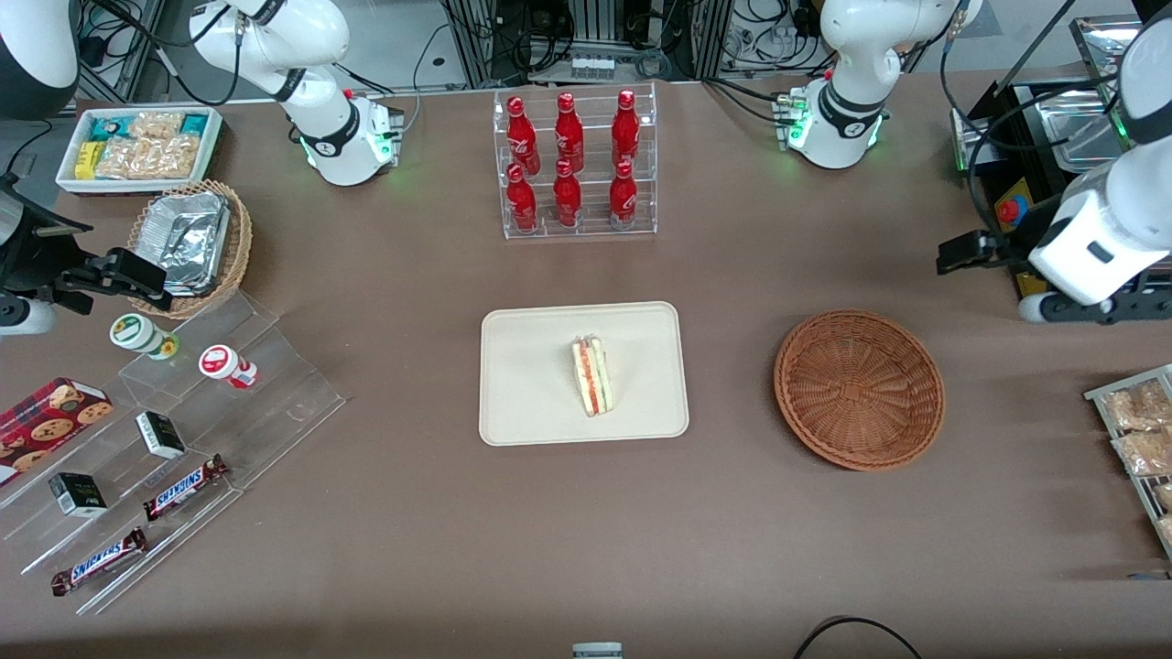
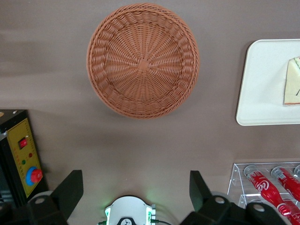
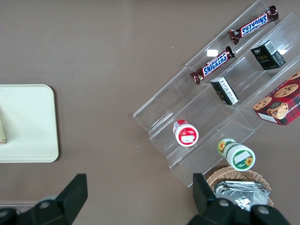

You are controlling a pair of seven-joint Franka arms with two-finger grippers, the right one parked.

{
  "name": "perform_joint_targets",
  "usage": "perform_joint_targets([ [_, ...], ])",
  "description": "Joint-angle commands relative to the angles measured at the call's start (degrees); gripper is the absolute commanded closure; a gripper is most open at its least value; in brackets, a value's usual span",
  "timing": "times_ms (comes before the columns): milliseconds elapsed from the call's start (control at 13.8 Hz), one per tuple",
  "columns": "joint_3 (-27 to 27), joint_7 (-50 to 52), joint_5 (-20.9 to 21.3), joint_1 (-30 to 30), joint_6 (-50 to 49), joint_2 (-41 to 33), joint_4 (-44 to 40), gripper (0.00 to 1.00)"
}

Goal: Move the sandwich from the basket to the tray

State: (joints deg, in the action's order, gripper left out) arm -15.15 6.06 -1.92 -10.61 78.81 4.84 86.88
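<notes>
Nearest the front camera we find only bare brown worktop (image 1: pixel 549 549), a broad open strip in front of everything that belongs to the task.

Next come the two task pieces, side by side at much the same depth. The flat cream-beige rectangular tray with rounded corners (image 1: pixel 531 403) lies mid-worktop, and on it rests the small triangular wedge of pale bread with red, orange and green filling (image 1: pixel 595 377), a little toward the basket's side of the tray's middle and well inside the low rim. Toward the working arm's end, well apart from the tray, sits the round reddish-brown woven wicker basket (image 1: pixel 859 389); both the front and the left wrist views show its bowl holding nothing.

We judge the task to be done in substance: the sandwich is on the tray, the basket is emptied, and nothing is left but for the arm to settle.

Farther from the camera than the basket, and high above the worktop, hangs our left arm's gripper (image 2: pixel 136 187). Its fingers are spread wide and carry nothing.

Room is generous: a clear lane of worktop separates tray and basket. The nearest hazards are the black control box with a red button (image 1: pixel 1012 212), close by the arm, and farther off the clear acrylic rack of red bottles (image 1: pixel 575 165), which stands apart from the tray's farther edge.
</notes>
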Motion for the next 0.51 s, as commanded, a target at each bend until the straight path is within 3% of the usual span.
perform_joint_targets([
  [0,-1.1,-0.6,1.0,-1.6,-1.2,-2.4,1.2,0.0],
  [435,-0.9,-0.6,2.4,-1.3,-0.1,-2.0,1.1,0.0],
])
